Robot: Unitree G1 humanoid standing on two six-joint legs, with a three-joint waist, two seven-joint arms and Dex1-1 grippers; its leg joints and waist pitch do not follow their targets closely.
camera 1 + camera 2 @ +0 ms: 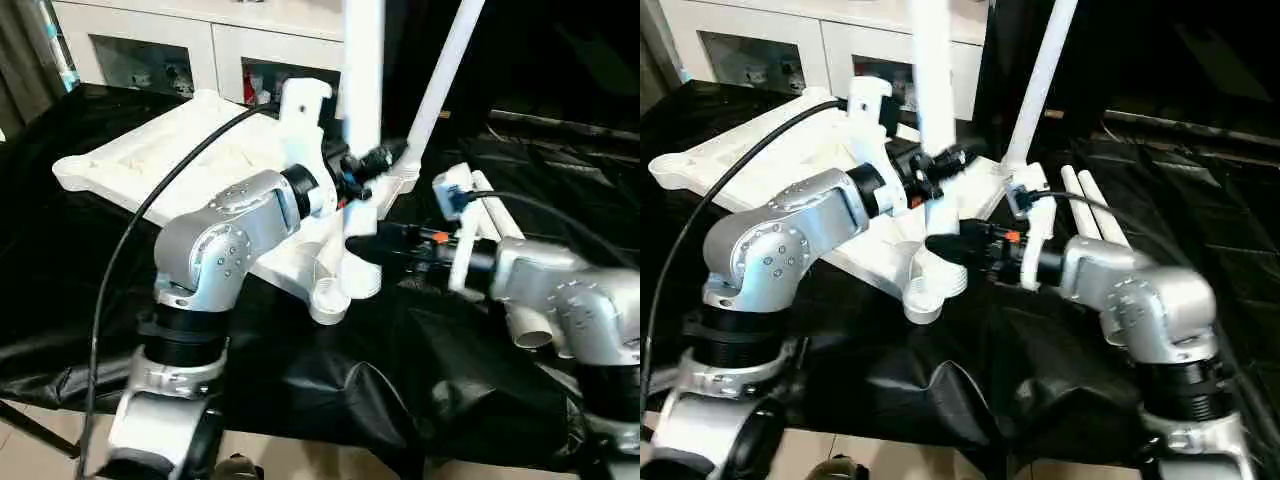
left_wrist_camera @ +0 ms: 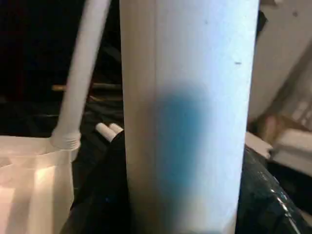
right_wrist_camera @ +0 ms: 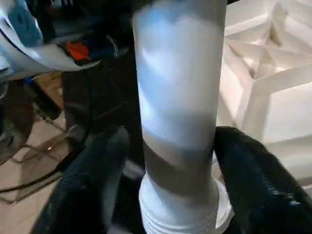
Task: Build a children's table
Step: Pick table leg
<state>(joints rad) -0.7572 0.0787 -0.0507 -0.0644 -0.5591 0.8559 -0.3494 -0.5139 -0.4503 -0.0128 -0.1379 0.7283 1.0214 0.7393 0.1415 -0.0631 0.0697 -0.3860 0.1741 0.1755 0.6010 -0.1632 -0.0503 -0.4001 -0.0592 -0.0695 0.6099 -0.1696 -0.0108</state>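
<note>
The white tabletop [image 1: 170,150] lies upside down on the black cloth, ribbed underside [image 3: 263,73] facing up. One white leg [image 1: 440,75] stands in its far right corner socket. A second leg [image 1: 362,70] is upright at the near right corner, with my left gripper [image 1: 365,165] shut on its shaft. Black fingers [image 2: 97,195] flank that leg [image 2: 190,122]. My right gripper [image 1: 385,245] sits lower, near the leg's threaded end [image 3: 178,204]. Its fingers [image 3: 97,185] stand open on either side, with a gap showing. Beside my right forearm lie two more legs [image 1: 1095,205].
A white cabinet with glass doors [image 1: 200,45] stands behind the table. The black cloth [image 1: 350,400] hangs in folds over the front edge, with floor below. A black cable [image 1: 130,230] runs across the tabletop to my left arm. An open corner socket [image 1: 335,300] juts toward me.
</note>
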